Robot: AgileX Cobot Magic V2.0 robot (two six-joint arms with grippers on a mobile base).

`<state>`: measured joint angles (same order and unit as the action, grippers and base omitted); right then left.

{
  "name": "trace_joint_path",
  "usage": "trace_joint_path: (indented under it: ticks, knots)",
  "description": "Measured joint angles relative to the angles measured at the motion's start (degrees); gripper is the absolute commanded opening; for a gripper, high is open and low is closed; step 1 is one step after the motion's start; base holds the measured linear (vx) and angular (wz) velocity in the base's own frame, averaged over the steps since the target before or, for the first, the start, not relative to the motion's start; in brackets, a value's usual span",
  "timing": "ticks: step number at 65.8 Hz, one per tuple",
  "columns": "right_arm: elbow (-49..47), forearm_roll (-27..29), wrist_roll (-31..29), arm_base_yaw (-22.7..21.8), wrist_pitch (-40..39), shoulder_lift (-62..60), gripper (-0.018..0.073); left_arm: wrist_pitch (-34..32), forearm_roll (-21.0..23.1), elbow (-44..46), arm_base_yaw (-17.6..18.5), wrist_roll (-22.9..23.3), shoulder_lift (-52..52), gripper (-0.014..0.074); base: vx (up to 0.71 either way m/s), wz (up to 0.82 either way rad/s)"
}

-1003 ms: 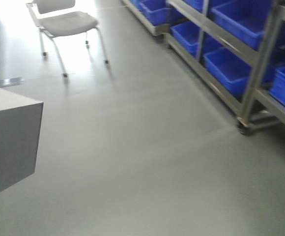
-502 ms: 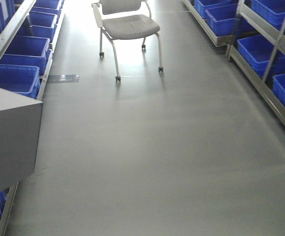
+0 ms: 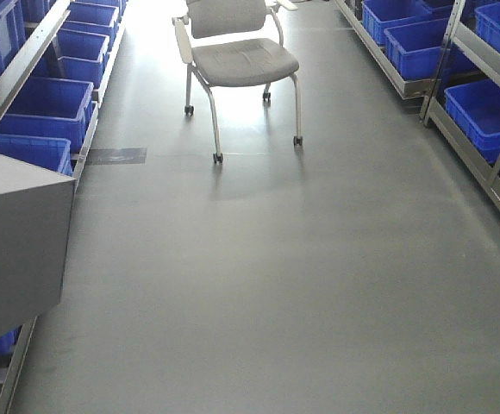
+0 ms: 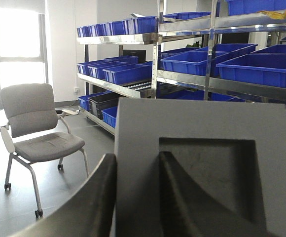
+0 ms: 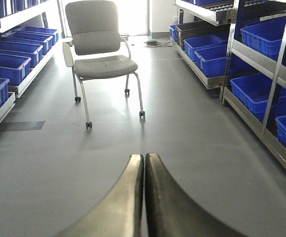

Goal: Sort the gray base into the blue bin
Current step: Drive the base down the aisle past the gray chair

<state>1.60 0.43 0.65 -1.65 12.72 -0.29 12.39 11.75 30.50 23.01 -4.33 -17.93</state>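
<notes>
Gray base (image 4: 207, 118), square recess showing, sits gripped in the left tool (image 4: 138, 157).

Gray chair (image 3: 245, 60), blue bins (image 3: 39, 108) both sides

Left end effector (image 4: 137, 163): clamped on one wall of the gray base (image 4: 202, 123), one finger outside the wall, the other inside the square recess. Right end effector (image 5: 144, 159): fingers pressed together tip to tip, nothing between them, pointing forward and held above the floor.

Matte gray base (image 4: 207, 118) in left hand (image 4: 137, 154)
</notes>
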Motion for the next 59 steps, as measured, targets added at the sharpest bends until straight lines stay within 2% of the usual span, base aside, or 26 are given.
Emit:
trace_joint_path:
  ticks: [59]
  knots:
    - [0.0, 0.0, 0.0, 0.0, 0.0, 0.0, -0.0005, 0.0, 0.0, 0.0, 0.0, 0.0, 0.0, -0.0006, 0.42, 0.02]
